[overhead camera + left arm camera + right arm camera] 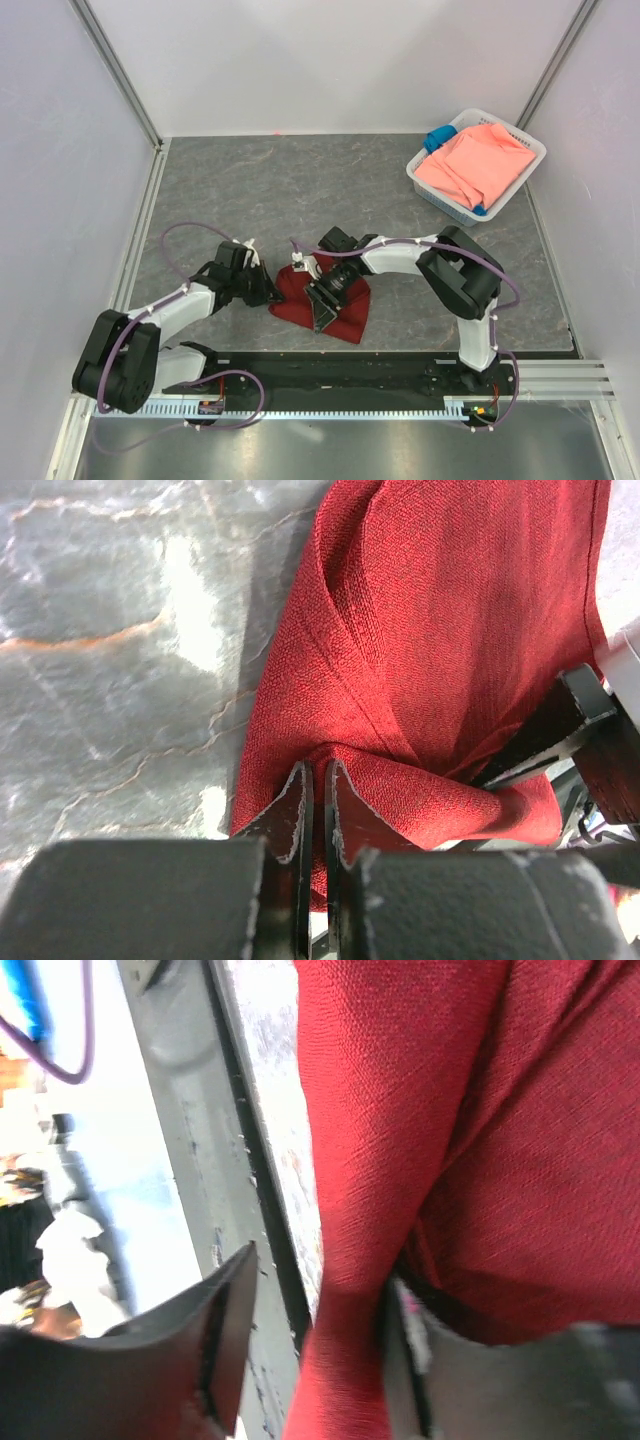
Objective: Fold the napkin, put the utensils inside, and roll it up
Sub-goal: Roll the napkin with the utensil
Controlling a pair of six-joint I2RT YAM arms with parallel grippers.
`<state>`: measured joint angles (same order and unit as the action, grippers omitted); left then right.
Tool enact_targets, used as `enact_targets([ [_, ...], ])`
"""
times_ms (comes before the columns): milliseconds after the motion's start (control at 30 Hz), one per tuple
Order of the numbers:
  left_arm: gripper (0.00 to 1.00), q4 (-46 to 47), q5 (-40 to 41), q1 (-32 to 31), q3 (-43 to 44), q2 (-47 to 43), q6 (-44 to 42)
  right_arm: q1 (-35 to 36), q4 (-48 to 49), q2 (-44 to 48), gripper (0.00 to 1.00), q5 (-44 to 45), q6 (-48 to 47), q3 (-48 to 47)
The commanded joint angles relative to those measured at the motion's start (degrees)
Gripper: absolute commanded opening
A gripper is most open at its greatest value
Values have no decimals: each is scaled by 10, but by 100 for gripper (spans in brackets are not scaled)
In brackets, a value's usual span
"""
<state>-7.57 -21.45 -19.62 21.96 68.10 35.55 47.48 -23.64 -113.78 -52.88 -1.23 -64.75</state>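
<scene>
I am pinching a left-edge fold of the limp dark red cloth napkin (430, 630) with my left fingers (298, 810), right fingers (225, 1345) spread.

1. The top external view looks steeply down from high behind the near edge of the table (250, 190), far enough to hold most of it.
2. The left wrist view peers down past the left gripper (318, 770), very near the napkin (440, 630) (its weave shows).
3. The right wrist view, behind the right gripper (320, 1275), sits even nearer and tilted.
4. All three share the napkin.
</scene>
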Motion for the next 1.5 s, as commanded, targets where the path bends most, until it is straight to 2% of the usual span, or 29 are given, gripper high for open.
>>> enact_targets([
  [0,2,-22,7,-2,30,43,-10,-2,-15,49,61,168,-18,17],
  [167,2,-32,1,-2,47,74,-14,3,-8,159,72,232,4,39],
  [267,2,-34,-2,-2,51,85,-16,27,2,222,76,325,7,62],
  [300,2,-35,-2,-2,53,86,-16,53,10,236,76,391,4,70],
  [367,2,-41,0,-1,58,92,-17,82,21,270,77,453,-2,92],
  [467,2,-46,0,-2,65,101,-20,143,39,284,78,552,-10,107],
  [667,2,-48,-7,-2,72,109,-22,224,66,244,79,659,-39,96],
  [933,2,-49,-12,-2,73,110,-22,231,83,171,76,651,-83,65],
  [1233,2,-46,-25,-2,78,115,-31,219,86,136,70,622,-94,63],
  [1367,2,-38,-40,-2,79,111,-32,193,76,124,59,561,-90,62],
  [1400,2,-35,-40,-2,81,110,-34,190,74,120,53,546,-89,63],
  [1467,9,-35,-39,-2,86,103,-34,177,62,114,47,491,-85,63],
])
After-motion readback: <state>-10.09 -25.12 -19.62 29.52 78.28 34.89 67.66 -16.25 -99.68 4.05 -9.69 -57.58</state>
